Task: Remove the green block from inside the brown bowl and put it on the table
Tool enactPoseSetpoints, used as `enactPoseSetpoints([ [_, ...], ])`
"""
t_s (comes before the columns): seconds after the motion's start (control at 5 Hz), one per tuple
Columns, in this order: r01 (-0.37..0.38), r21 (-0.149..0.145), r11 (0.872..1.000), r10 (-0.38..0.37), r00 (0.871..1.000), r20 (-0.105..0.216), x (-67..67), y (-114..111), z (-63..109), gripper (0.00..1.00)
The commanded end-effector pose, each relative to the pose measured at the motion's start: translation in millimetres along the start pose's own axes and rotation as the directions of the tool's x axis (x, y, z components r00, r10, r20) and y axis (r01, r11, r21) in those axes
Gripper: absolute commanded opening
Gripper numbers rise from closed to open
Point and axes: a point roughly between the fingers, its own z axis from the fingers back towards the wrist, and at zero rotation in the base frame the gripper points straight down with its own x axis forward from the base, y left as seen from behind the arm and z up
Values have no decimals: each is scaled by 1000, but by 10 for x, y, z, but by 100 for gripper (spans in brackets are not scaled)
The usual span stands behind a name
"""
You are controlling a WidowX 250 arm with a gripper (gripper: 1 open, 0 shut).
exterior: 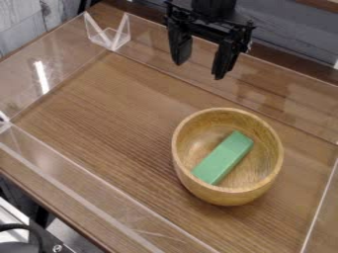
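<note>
A small bright green block [223, 157] lies flat inside the round light-brown wooden bowl [189, 134], which rests on the wood-grain table [106, 128] at the right. My gripper [201, 56] hangs at the top of the view, pointing down, above and behind the bowl and clear of it. Its two black fingers [176, 47] stand apart, open, with nothing between them.
Low clear plastic walls [53, 69] edge the table on all sides. A clear plastic piece [109, 32] stands up at the back left corner. Bare tabletop stretches to the left and front of the bowl.
</note>
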Motion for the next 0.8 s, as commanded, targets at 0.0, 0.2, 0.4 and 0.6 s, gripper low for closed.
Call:
enactPoseSetpoints([
  [0.0, 48, -7, 999, -48, 999, -14, -114, -151, -133, 100],
  [0.2, 106, -17, 994, -107, 994, -32, -300, -408, -361, 100],
  [0.4, 140, -16, 990, -140, 990, 3, -361, -643, -512, 100],
  [0.6, 170, -17, 985, -169, 985, 28, -386, -773, -641, 100],
])
